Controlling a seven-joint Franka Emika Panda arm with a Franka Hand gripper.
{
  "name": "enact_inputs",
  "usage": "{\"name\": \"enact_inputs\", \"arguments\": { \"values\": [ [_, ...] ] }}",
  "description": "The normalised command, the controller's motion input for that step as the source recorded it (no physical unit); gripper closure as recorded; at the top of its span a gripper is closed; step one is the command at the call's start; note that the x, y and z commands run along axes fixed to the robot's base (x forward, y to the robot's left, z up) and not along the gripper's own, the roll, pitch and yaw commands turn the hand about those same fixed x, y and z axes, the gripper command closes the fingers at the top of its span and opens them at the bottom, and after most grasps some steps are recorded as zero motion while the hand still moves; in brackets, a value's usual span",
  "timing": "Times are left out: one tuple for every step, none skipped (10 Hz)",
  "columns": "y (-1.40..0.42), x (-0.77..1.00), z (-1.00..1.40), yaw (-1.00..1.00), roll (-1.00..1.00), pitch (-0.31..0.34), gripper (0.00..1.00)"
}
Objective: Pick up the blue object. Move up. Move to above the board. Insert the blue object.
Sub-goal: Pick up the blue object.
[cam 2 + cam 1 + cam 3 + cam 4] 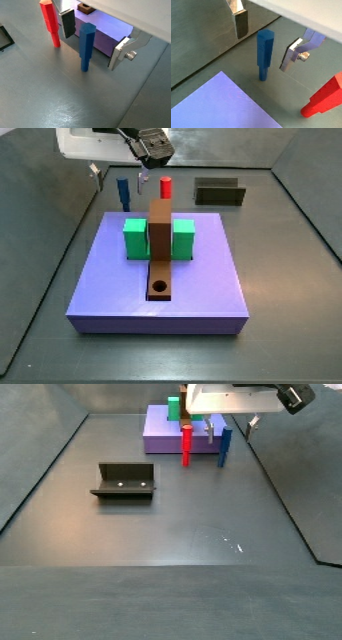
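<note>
The blue object [265, 52] is a slim dark-blue peg standing upright on the grey floor, beside the lavender slab [221, 102]. My gripper [263, 50] is open and straddles the peg's top. One finger [240, 22] and its opposite finger [293, 56] stand clear of the peg on either side. The same shows in a wrist view [87, 44]. In a side view the gripper [120, 175] hangs over the blue object [122, 194]. The board [160, 248], a brown plank with a round hole [160, 286], lies on the slab between green blocks [135, 238].
A red peg [166, 186] stands next to the blue one, also seen in a wrist view [49, 27]. The fixture [123, 481] stands on the floor apart from the slab [163, 429]. Dark walls enclose the floor.
</note>
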Motion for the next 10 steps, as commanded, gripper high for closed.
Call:
{"name": "enact_inputs", "arguments": {
  "values": [
    [-0.02, 0.03, 0.00, 0.00, 0.00, 0.000, 0.00],
    [-0.03, 0.01, 0.00, -0.06, 0.00, 0.000, 0.00],
    [-0.01, 0.01, 0.00, -0.09, 0.01, 0.003, 0.00],
    [0.00, 0.00, 0.00, 0.00, 0.00, 0.019, 0.00],
    [0.00, 0.00, 0.00, 0.00, 0.00, 0.000, 0.00],
    [0.00, 0.00, 0.00, 0.00, 0.00, 0.000, 1.00],
    [0.00, 0.00, 0.00, 0.00, 0.00, 0.000, 1.00],
    [0.00, 0.00, 0.00, 0.00, 0.00, 0.000, 1.00],
    [0.00, 0.00, 0.00, 0.00, 0.00, 0.000, 1.00],
    [0.00, 0.00, 0.00, 0.00, 0.00, 0.000, 1.00]
  ]
}}
